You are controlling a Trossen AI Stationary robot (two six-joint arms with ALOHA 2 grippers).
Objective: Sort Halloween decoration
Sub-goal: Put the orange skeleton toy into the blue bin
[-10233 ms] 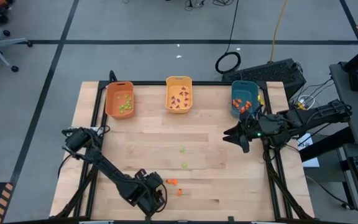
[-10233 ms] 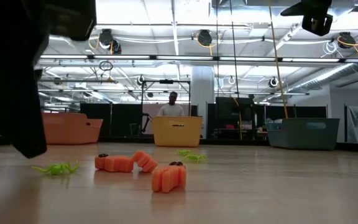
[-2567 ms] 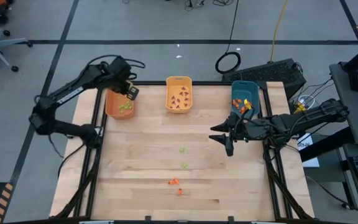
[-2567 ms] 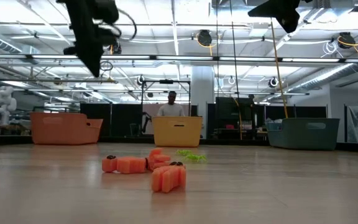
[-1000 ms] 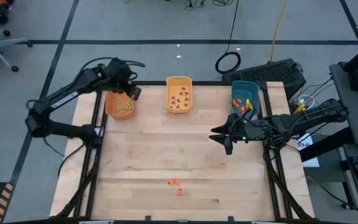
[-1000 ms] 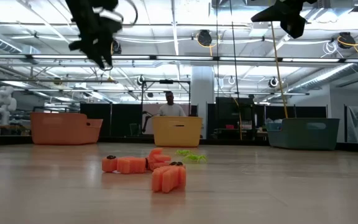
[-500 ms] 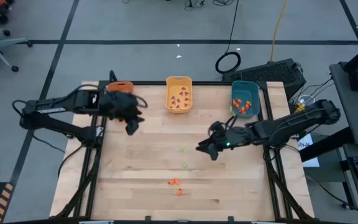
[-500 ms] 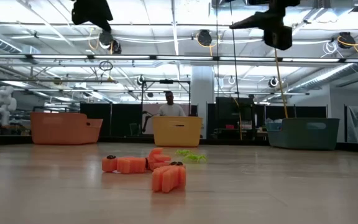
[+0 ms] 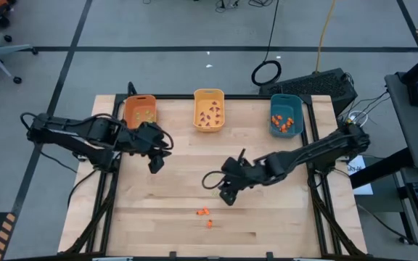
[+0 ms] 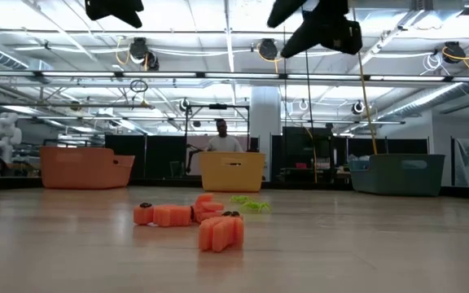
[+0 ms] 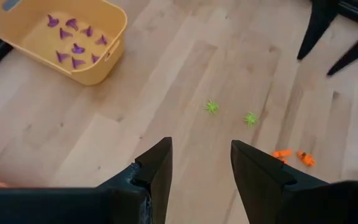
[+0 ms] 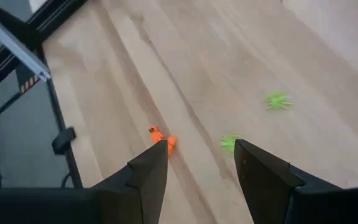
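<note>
Loose Halloween decoration lies on the wooden table: two orange trinkets [image 9: 203, 212] [image 9: 210, 223] and two light green ones [image 11: 211, 107] [image 11: 250, 118]. The green pair also shows in the right wrist view [image 12: 278, 100] [image 12: 230, 143], beside an orange one [image 12: 163, 138]. My right gripper [image 9: 218, 187] hovers open above the table's middle, over the green pair. My left gripper [image 9: 162, 152] hovers open left of the middle, in front of the orange bin [image 9: 139, 114]. Both are high above the table in the low view.
Along the far edge stand the orange bin holding green trinkets, a yellow bin [image 9: 209, 110] with purple ones and a teal bin [image 9: 285, 116] with orange ones. A person stands far off in the room behind the table.
My left gripper has swung away from over the orange bin, toward the table's near edge and middle, rolling as it went. My right gripper has gone from beside the teal bin toward the table's left and near edge, over the green trinkets. The trinkets have stayed where they were.
</note>
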